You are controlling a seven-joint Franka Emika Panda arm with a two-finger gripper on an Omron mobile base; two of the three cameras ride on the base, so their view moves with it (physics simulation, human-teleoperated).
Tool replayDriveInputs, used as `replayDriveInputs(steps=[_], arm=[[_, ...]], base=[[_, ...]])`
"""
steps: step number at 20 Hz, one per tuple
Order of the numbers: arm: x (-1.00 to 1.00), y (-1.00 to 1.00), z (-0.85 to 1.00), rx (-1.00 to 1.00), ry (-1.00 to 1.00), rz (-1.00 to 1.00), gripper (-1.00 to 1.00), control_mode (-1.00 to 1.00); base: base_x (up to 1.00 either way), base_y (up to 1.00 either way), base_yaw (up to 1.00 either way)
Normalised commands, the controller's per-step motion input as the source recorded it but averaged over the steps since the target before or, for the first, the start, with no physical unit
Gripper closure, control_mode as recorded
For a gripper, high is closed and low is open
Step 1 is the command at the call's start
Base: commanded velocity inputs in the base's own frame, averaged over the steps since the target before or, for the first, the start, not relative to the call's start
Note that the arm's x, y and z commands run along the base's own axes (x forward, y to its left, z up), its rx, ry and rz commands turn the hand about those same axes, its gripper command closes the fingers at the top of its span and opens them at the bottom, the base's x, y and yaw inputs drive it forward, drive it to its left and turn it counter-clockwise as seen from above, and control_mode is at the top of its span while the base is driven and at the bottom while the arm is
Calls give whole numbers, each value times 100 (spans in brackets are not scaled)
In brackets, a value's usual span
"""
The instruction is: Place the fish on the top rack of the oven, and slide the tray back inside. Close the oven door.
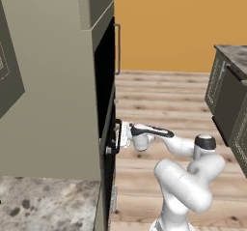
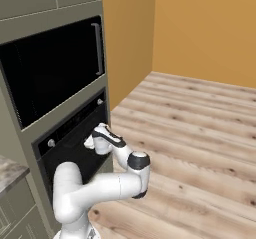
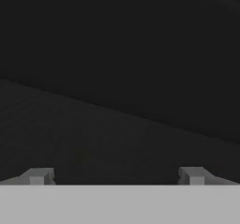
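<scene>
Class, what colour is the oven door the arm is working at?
Dark grey-black oven door, clearest in the right base view.

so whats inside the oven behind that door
Nothing can be seen: the oven door looks shut, covering rack and any fish. The gripper is at its face, jaws wide apart and empty.

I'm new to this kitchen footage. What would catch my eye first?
The white arm reaching across to the dark oven door, its open gripper right at the door's front. Above it sits a second black oven window, and a bright orange wall stands behind the wood floor.
</scene>
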Motion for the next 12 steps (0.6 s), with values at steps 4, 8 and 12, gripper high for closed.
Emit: replayDriveInputs(steps=[4, 8, 12], arm=[[57, 100, -67, 9, -3, 1, -100, -100], [6, 90, -23, -8, 3, 0, -100, -100], [-17, 2, -7, -6, 4, 0, -100, -100]], base=[[0, 0, 0], [0, 0, 0], [0, 0, 0]])
